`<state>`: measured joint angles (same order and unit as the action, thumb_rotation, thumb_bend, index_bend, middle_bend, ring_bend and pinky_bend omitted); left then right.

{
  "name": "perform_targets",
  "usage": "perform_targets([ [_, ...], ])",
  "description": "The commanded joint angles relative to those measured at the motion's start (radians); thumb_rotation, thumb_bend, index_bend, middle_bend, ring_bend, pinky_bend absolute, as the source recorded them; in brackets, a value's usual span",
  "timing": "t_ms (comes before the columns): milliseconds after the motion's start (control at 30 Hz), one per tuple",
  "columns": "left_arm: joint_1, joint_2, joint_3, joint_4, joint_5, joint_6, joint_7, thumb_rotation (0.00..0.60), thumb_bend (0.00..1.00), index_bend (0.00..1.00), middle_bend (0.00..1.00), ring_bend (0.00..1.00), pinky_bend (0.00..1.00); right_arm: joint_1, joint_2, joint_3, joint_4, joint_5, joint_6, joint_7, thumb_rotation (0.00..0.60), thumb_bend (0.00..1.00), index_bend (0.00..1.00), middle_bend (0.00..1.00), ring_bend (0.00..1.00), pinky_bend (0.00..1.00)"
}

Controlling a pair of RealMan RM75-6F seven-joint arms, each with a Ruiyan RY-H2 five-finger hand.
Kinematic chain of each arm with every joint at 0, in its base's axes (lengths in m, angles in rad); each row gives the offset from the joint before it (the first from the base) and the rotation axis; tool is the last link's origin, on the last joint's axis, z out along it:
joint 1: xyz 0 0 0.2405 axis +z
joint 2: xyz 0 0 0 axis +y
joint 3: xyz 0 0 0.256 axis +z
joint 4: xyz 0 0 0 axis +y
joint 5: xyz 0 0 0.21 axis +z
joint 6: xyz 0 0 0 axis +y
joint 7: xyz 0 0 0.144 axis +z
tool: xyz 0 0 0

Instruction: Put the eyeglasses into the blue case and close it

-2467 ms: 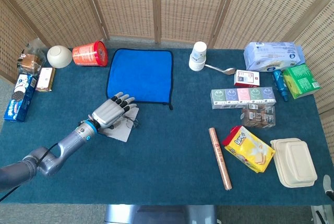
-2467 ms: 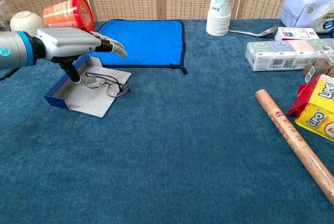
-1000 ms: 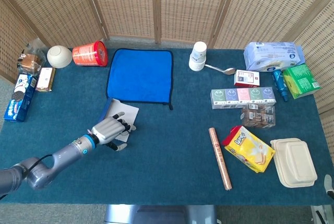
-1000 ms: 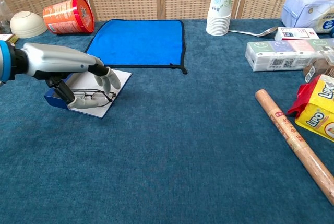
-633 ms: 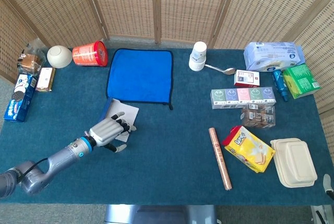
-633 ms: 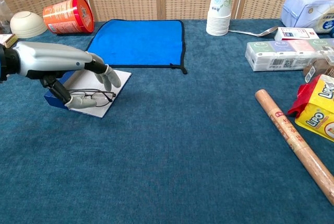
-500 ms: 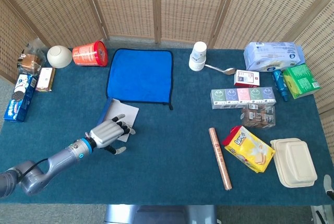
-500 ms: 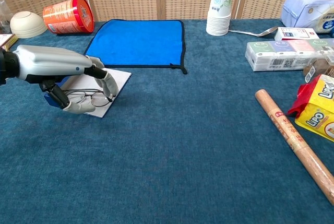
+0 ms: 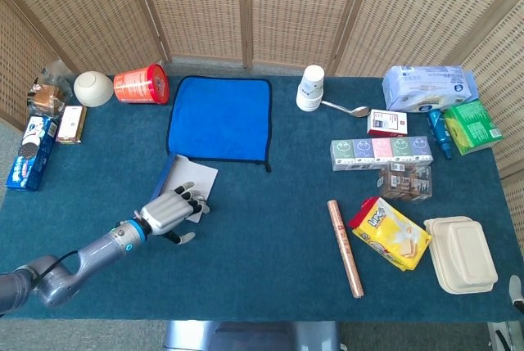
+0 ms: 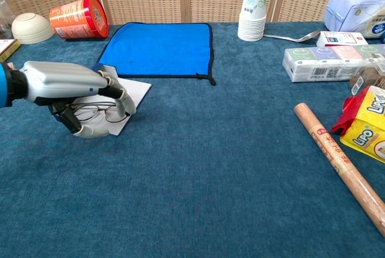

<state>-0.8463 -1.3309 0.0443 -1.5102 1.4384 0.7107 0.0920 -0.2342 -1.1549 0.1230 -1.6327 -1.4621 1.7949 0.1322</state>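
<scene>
- Head view: the left hand [image 9: 169, 211] hangs over the near end of the open blue case [image 9: 185, 184], whose pale lining runs away toward the blue cloth [image 9: 219, 117]. The eyeglasses are hidden beneath the hand. The right hand just shows at the right edge, so the left is nearer.
- Chest view: the left hand [image 10: 78, 92] curls its fingers [image 10: 124, 103] around the thin wire-framed eyeglasses [image 10: 96, 112], apparently gripping them. They lie under the palm on the case's flat grey lining [image 10: 129, 92], long axis crosswise.

Head view high overhead, chest view low, near; shared table [image 9: 270, 228], seemingly left-centre.
</scene>
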Motion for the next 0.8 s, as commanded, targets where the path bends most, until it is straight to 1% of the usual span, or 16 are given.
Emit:
perform_targets([
  [33,-0.001,-0.019,-0.02,0.015,-0.028,0.003,0.024,0.367,0.36,0.17,0.27,0.06,0.0,-0.002,-0.001,0.0,0.002,0.004,0.0,0.002,0.6,0.37,0.0,0.03,0.0,0.06],
  [200,-0.009,-0.037,-0.039,0.036,-0.073,-0.013,0.05,0.365,0.36,0.15,0.24,0.02,0.0,-0.004,-0.001,0.001,0.007,0.011,-0.003,0.01,0.6,0.37,0.0,0.03,0.0,0.06],
  [400,-0.012,-0.044,-0.045,0.058,-0.118,-0.03,0.079,0.362,0.36,0.14,0.23,0.01,0.0,-0.006,0.0,0.002,0.008,0.01,0.001,0.012,0.6,0.37,0.0,0.03,0.0,0.06],
  [633,0.006,-0.027,-0.05,0.072,-0.157,-0.01,0.097,0.361,0.36,0.14,0.23,0.01,0.0,-0.008,0.0,0.001,0.005,0.005,0.004,0.01,0.6,0.37,0.0,0.03,0.0,0.06],
  [800,0.024,0.001,-0.046,0.081,-0.194,-0.005,0.107,0.362,0.36,0.14,0.23,0.01,0.0,-0.008,0.002,0.002,-0.002,-0.001,0.009,0.003,0.6,0.36,0.0,0.03,0.0,0.07],
])
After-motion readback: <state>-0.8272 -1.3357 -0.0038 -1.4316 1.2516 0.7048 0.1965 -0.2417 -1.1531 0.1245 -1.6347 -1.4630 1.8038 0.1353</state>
